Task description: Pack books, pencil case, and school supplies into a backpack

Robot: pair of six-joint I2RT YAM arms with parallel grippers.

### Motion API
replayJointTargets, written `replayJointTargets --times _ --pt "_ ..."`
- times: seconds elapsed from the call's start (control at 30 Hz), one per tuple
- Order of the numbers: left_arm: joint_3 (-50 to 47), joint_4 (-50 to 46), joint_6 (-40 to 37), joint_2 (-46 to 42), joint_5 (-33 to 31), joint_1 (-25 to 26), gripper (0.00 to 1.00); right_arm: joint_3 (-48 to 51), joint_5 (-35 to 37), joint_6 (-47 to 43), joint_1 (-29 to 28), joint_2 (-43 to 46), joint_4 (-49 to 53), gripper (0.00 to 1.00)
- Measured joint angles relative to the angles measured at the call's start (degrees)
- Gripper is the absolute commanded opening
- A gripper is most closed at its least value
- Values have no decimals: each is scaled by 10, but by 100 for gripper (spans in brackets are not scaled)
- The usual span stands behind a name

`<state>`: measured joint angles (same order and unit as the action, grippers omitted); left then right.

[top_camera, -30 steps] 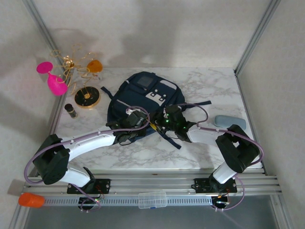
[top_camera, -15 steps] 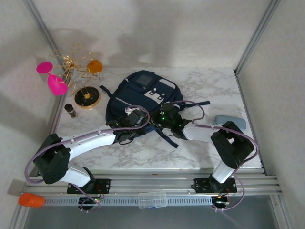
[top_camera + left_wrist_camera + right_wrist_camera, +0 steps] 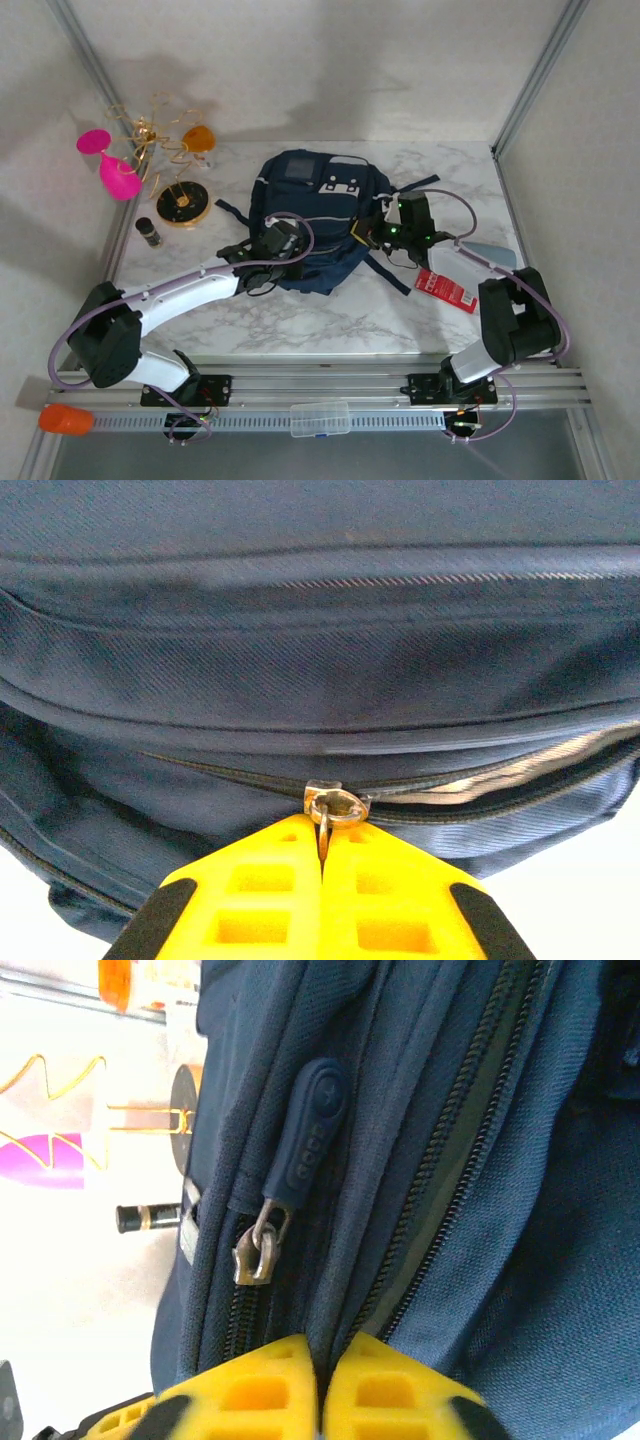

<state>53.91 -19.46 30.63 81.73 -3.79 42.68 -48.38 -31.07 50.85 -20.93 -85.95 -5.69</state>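
Backpack [image 3: 315, 205]: one, navy, lay mid-way across the marble table [image 3: 300, 320] in the top view. One red packet of school supplies [image 3: 447, 290] lay right of the backpack and apart from it. One pale pencil case [image 3: 497, 250] lay farther right, partly covered by the right arm. The left gripper [image 3: 275, 245] sat at the backpack's near left edge and the right gripper [image 3: 372, 232] at its right edge. Left of the backpack stood five other things: one pink glass [image 3: 110, 165], one gold wire stand [image 3: 160, 130], one orange object [image 3: 198, 137], one black disc [image 3: 183, 203] and one small dark bottle [image 3: 149, 232]. One clear plastic box [image 3: 320, 418] lay on the rail nearer than the backpack.

In the left wrist view, the left gripper [image 3: 322, 830] had its two yellow fingers [image 3: 260, 900] pressed together on one metal zip pull [image 3: 335, 807] of the backpack [image 3: 320, 670].

In the right wrist view, the right gripper [image 3: 318, 1360] stood narrow, its two fingers [image 3: 260, 1390] pinching a fold of the backpack [image 3: 520, 1260] between two zips. One navy rubber tab [image 3: 310, 1135] hung just beside them. The bottle [image 3: 150, 1217] lay beyond the backpack.
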Motion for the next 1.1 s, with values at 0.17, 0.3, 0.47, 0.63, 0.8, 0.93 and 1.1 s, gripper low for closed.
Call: replayJointTargets --times 0.17,0.3,0.47,0.63,0.8,0.93,1.1 --pt "0 11 3 10 15 -1 0 30 63 52 -51 51 -28 56" --pt "-3 20 8 13 16 -2 0 49 111 111 -124 52 -60 67" --pt "-15 34 11 13 17 -2 0 49 189 168 -185 21 -94 69" --pt "-25 46 12 13 19 -6 0 13 247 197 -225 -56 -122 29" --pt "-25 45 13 12 16 -16 0 -26 261 182 -233 -90 -130 0" --pt "-26 44 13 4 12 -16 0 -22 238 140 -217 -75 -117 0" --pt "-31 34 15 -22 7 -17 0 16 137 60 -146 -18 -95 0"
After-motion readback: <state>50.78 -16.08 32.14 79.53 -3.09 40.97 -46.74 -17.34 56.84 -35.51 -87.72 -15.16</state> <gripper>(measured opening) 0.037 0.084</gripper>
